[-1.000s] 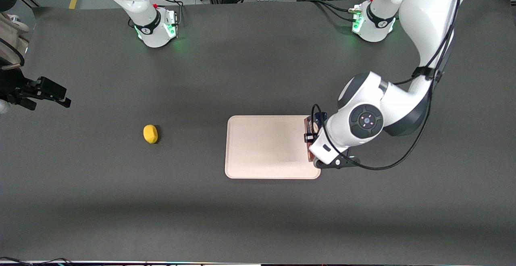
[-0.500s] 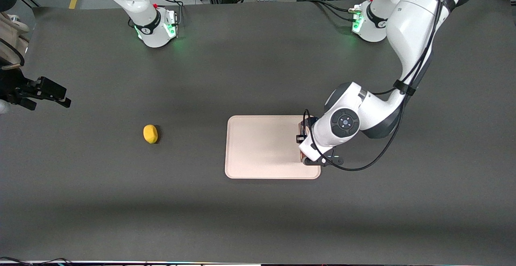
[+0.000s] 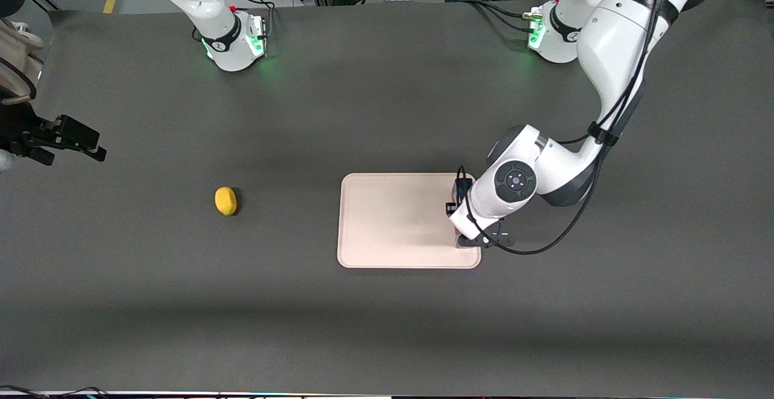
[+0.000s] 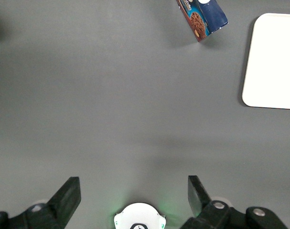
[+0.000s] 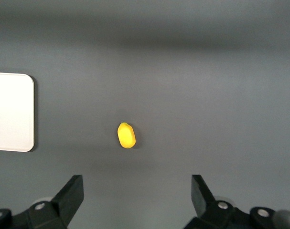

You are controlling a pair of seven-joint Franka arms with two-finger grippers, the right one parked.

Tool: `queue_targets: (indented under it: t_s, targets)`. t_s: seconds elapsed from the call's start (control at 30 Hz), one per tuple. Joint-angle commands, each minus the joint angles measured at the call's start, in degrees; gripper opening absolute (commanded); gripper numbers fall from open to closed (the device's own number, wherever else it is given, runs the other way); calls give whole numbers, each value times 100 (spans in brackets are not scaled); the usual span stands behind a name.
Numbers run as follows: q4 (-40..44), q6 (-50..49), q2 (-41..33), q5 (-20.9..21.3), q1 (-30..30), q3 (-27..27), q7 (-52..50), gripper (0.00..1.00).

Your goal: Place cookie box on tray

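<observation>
In the front view my left gripper (image 3: pixel 464 225) hangs low over the edge of the pale pink tray (image 3: pixel 393 220) that lies toward the working arm's end. The wrist covers the cookie box; only a thin brown edge (image 3: pixel 454 232) shows beside it, over the tray. The left wrist view does not agree with this. There the gripper (image 4: pixel 134 191) stands with its jaws apart and empty. The navy cookie box (image 4: pixel 202 16) lies on the dark table, apart from the tray (image 4: pixel 273 62).
A small yellow lump (image 3: pixel 225 201) lies on the dark table toward the parked arm's end, well apart from the tray; it also shows in the right wrist view (image 5: pixel 126 135). The working arm's cable (image 3: pixel 544 248) loops beside the tray.
The gripper carried the box from over the tray's edge a little further in and came lower. In the last half second it hardly moved.
</observation>
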Motion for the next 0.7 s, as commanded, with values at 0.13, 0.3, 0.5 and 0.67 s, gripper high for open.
queue_targets:
  t_s: [0.13, 0.3, 0.5, 0.67]
  targets:
    - [-96, -455, -605, -17, 36, 83, -61, 100]
    - [80, -1386, -1185, -192, 36, 241, -52, 100]
    - [659, -2643, -1818, -545, 62, 505, 27, 100]
    - [1186, -3601, -2310, -711, 124, 777, 133, 100]
